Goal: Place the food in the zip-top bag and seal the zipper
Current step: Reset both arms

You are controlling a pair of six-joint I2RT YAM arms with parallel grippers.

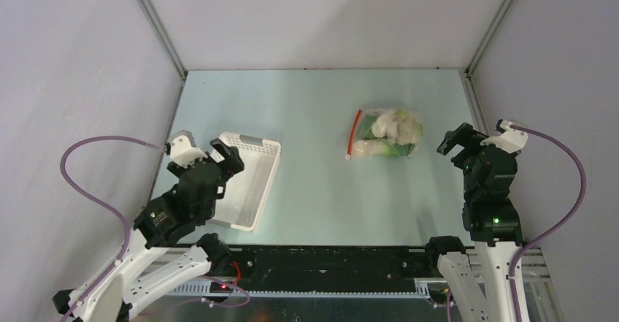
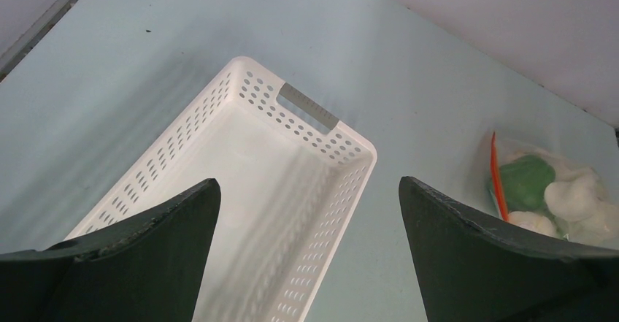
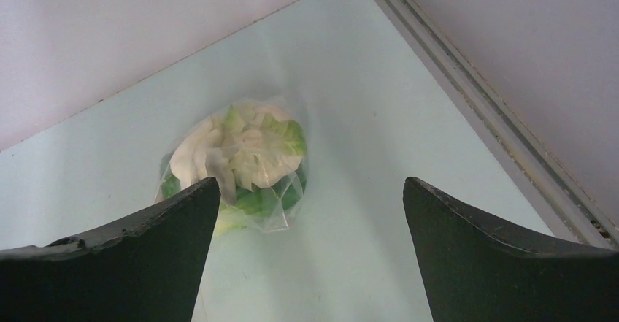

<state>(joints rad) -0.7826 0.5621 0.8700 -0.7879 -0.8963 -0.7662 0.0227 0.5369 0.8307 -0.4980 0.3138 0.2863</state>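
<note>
1. The zip-top bag (image 1: 385, 133) lies flat on the pale worktop (image 1: 314, 205). It sits right of the middle, closer to the far edge than the near one, and a little in from the right edge.
2. All the food I can see is inside the bag. A lumpy white cauliflower-like piece (image 1: 400, 123) lies toward the far end, smaller white pieces lie next to it, and green bok choy leaves (image 1: 398, 149) lie along the near side.
3. The zipper (image 1: 355, 128) is a thin red-orange strip along the bag's left side, running from far to near. It ends in a small white tip at the near end. From here I cannot tell whether it is pressed shut along its whole length.
4. A white perforated basket (image 1: 244, 179) sits by the left edge of the worktop, well apart from the bag. It is turned at a slant, and the short wall with the grey handle slot faces the far edge.
5. The left gripper (image 1: 206, 158) hangs above the far left part of the basket. Its two dark fingers (image 2: 146, 242) are spread wide with nothing between them, and they do not touch the basket.
6. The right gripper (image 1: 458, 139) is close to the right edge, just to the right of the bag and pointing toward it. It does not touch the bag. Its fingers (image 3: 139, 249) are also spread wide and hold nothing, and its wrist view shows the bag lying beyond the gap between them.
</note>
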